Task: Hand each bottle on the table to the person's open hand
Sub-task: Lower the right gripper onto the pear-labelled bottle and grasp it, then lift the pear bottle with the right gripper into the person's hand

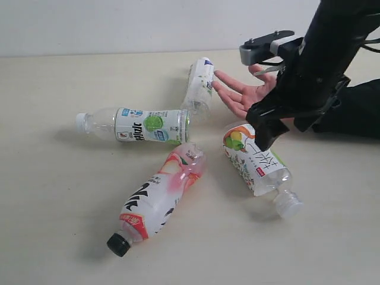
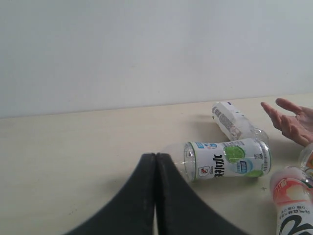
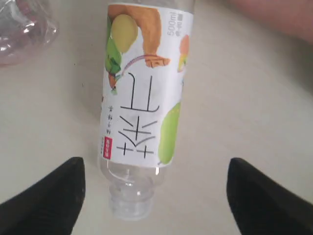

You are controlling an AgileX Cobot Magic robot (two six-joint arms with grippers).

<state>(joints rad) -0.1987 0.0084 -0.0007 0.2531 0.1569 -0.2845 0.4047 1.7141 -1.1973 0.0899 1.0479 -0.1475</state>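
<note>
The right arm (image 1: 323, 53) is black and bulky, with a grey and black block (image 1: 265, 46) near its wrist and thin dark cables (image 1: 369, 41) beside it. The fingers (image 2: 137, 196) of the left gripper (image 2: 155, 156) are matte black and become narrow at the tips. The person's sleeve (image 1: 356, 110) seems black, but it is partly hidden.

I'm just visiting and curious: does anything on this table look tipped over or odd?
All four bottles lie on their sides, all but the far one with bases toward the middle: the lime-label bottle, pink bottle, pear-label bottle and far bottle. No spill shows.
</note>
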